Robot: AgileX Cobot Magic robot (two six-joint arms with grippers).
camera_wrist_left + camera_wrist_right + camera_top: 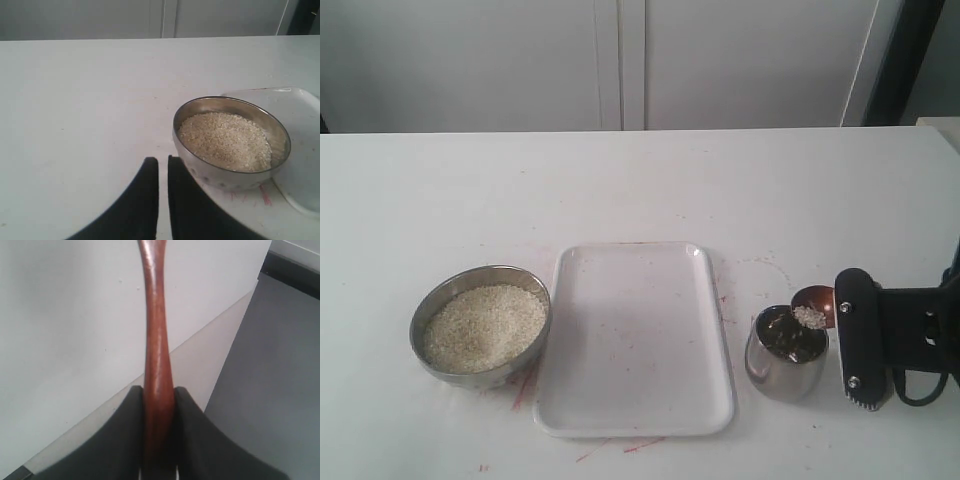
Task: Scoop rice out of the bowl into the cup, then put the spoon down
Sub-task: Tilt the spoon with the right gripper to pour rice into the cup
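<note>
Tray: flat white rectangular plastic tray (635, 330), lower centre of the exterior frame.
Cup: small, shiny, rounded steel cup (775, 375), upright at lower right, just right of the tray; dark inside flecked with pale specks.
Bowl: wide, shallow brushed-steel bowl (485, 276), lower left, just left of the tray.
Rice: small white uncooked rice (485, 327) heaped in the bowl to near the rim.
Spoon: dark reddish-brown wooden spoon (817, 297), oval end poised over the cup's far rim, a small clump of grains on it.
Right pincer (159, 395): black, clamped tight on the spoon's slim handle; at the right edge of the exterior frame, just beside the cup.
Left pincer (161, 161): black, fingers drawn together to a hairline gap, gripping nothing; lower middle of the left wrist frame, near the bowl, not touching.
Table: white tabletop (620, 180), faint red marks around the tray.
Backdrop: pale cabinet doors (620, 60) across the top of the exterior frame.
</note>
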